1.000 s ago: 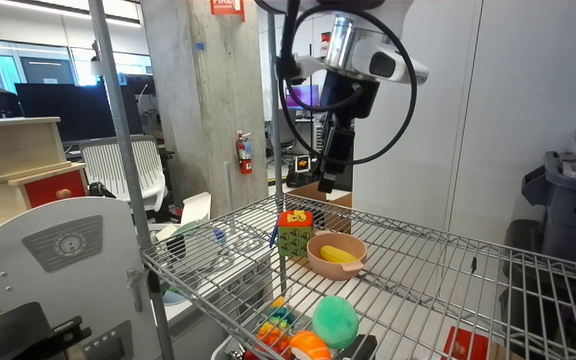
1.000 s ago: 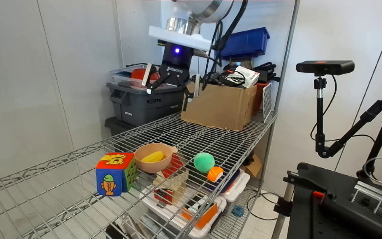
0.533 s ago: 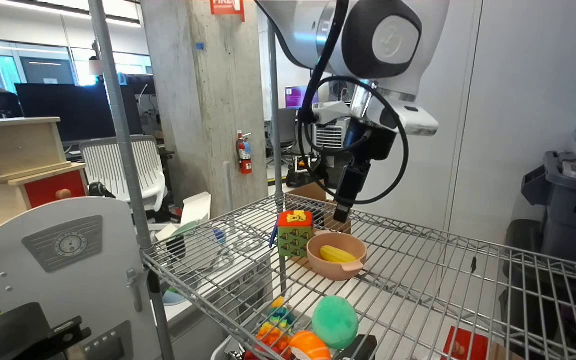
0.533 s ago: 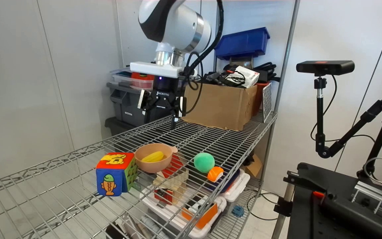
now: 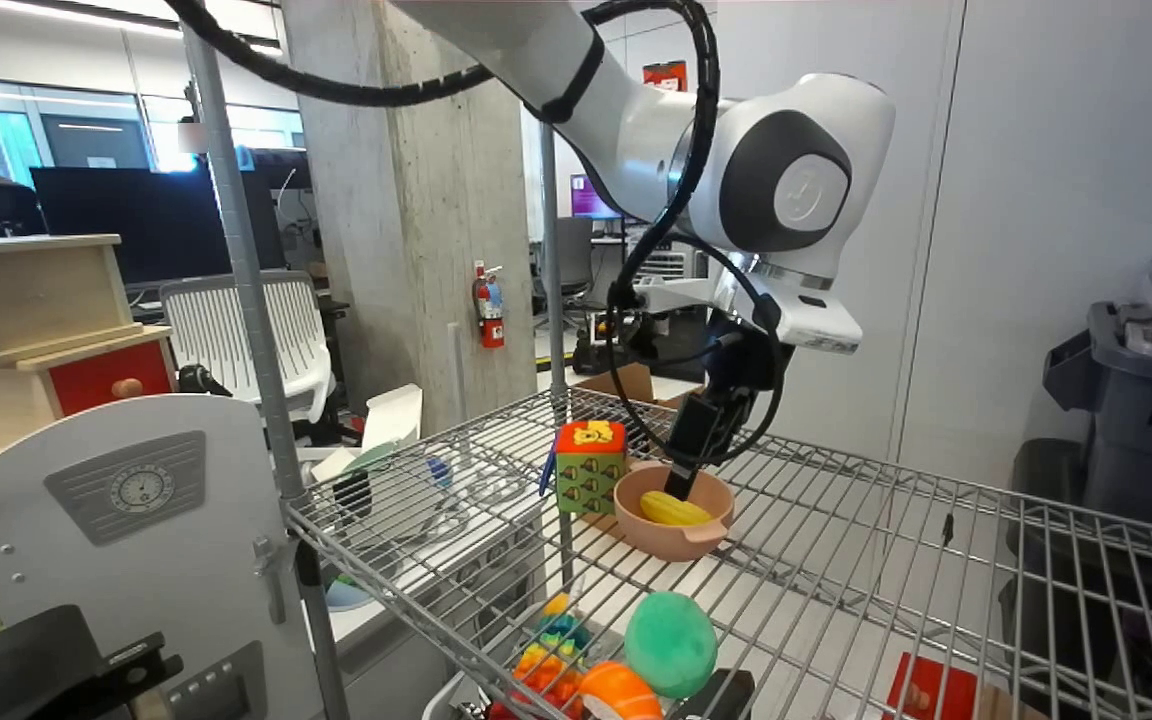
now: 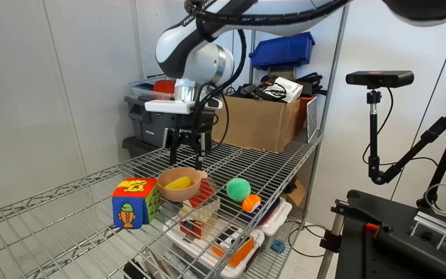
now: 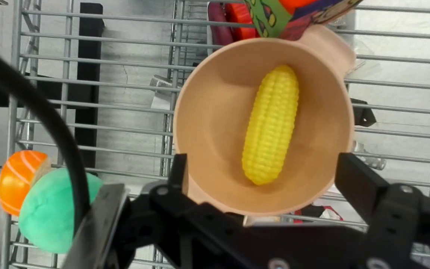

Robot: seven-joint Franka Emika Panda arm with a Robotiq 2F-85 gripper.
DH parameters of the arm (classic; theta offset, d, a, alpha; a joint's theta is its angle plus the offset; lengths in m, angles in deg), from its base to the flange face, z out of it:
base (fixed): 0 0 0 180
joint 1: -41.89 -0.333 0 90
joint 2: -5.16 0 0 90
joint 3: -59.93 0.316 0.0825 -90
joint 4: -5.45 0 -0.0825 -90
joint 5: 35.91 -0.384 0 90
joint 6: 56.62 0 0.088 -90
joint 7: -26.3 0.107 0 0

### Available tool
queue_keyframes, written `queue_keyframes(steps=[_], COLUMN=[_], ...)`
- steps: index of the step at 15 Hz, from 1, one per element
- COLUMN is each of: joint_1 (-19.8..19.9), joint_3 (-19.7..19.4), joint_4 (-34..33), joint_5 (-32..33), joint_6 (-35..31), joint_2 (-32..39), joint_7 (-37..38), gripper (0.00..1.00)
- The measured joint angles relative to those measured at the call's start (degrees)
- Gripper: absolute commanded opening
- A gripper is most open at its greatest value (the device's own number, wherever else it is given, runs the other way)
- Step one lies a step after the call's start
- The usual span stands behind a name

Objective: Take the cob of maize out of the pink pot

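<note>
One wire shelf (image 6: pixel 52 193) noted. Your Robotiq gripper (image 7: pixel 261 170), jaws spread apart, stands near the pink pot (image 7: pixel 215 112). You have one picture cube (image 6: pixel 133 205) just beside that pot and one yellow cob of maize (image 7: pixel 271 125) inside the pot.

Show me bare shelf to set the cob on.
In an exterior view, bare wire shelf lies left of the picture block, and between the green ball and cardboard box. Crowded: pink pot beside block; orange piece beside green ball.
</note>
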Motion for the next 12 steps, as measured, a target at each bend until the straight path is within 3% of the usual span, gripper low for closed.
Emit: queue_keyframes(steps=[6, 12], joint_1=[-0.09, -0.33], joint_3=[-0.2, 1.34], joint_4=[-13.8, -19.57], joint_5=[0.87, 5.22], joint_6=[6.96, 8.75], joint_2=[9.75, 13.42], joint_7=[5.97, 9.07], gripper=[1.0, 1.0])
